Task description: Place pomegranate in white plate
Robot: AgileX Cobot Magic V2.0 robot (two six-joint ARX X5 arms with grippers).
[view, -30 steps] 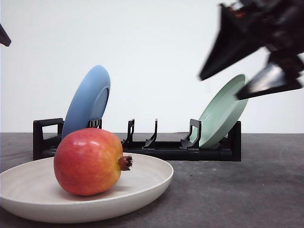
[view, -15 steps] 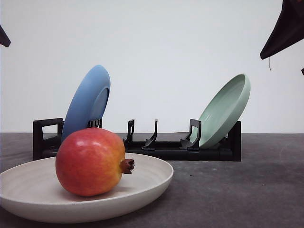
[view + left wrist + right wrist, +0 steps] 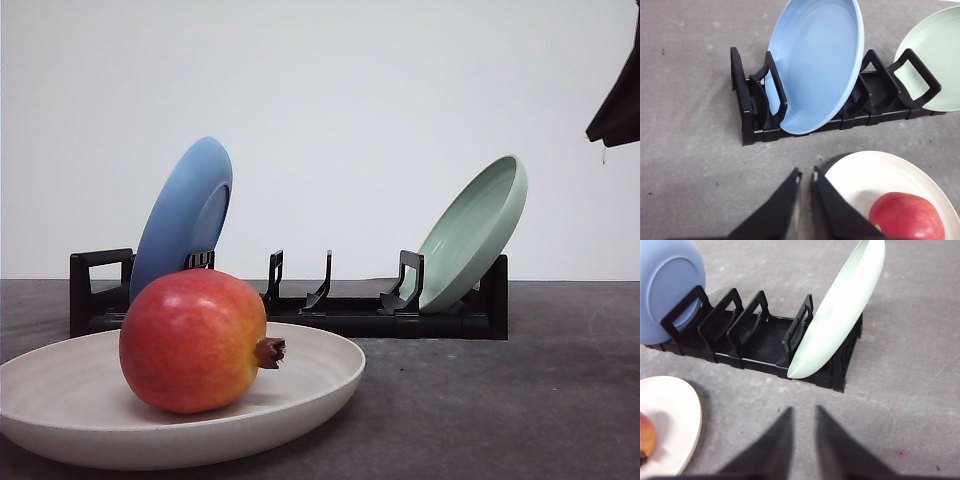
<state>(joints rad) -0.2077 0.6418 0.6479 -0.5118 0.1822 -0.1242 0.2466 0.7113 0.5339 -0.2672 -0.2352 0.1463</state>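
Left pincer (image 3: 805,174) nearly closed and empty; right pincer (image 3: 804,410) slightly parted, empty.

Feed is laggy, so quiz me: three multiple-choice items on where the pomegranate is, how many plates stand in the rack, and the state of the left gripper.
1. The pomegranate lies:
A. in the white plate
B. on the table
C. in the rack

2. Plates standing in the rack:
A. one
B. two
C. three

3. The left gripper is:
A. shut on the pomegranate
B. wide open
C. nearly shut, empty

Answers:
1 A, it rests inside the rim.
2 B, the blue plate and the green plate.
3 C, only a thin gap, nothing between the fingers.
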